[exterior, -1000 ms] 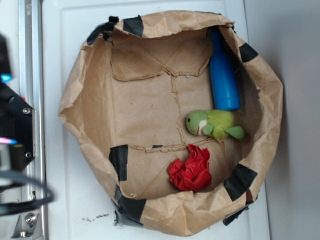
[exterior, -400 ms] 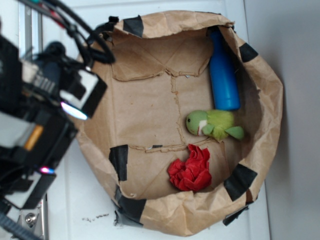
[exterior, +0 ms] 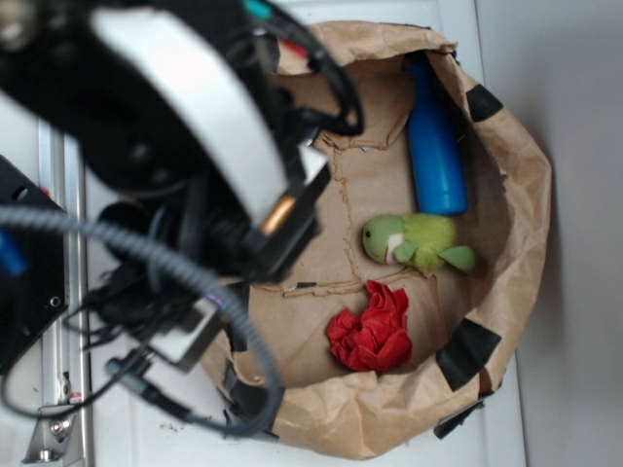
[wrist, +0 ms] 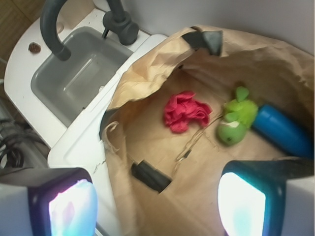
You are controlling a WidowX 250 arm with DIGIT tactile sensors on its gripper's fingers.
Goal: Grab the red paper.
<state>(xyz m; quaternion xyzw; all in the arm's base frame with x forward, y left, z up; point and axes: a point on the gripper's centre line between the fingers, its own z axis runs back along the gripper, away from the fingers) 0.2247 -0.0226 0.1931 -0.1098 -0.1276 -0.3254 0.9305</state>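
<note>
The red paper (exterior: 372,328) is a crumpled red wad on the floor of the brown paper bag (exterior: 506,165), near the bag's lower rim; in the wrist view the red paper (wrist: 186,111) lies ahead, well beyond my fingers. My gripper (wrist: 156,204) is open, its two glowing pads far apart with only the bag floor between them. In the exterior view the arm (exterior: 185,156) covers the bag's left side, and the fingertips are hidden there.
A green plush toy (exterior: 417,241) lies just above the red paper and a blue bottle (exterior: 434,146) leans against the bag's wall. Black tape patches (exterior: 472,352) mark the rim. A grey sink (wrist: 78,73) with a faucet (wrist: 54,29) sits beside the bag.
The arm has swung in from the left edge and now reaches over the bag's left side. The red paper, toy and bottle have not moved.
</note>
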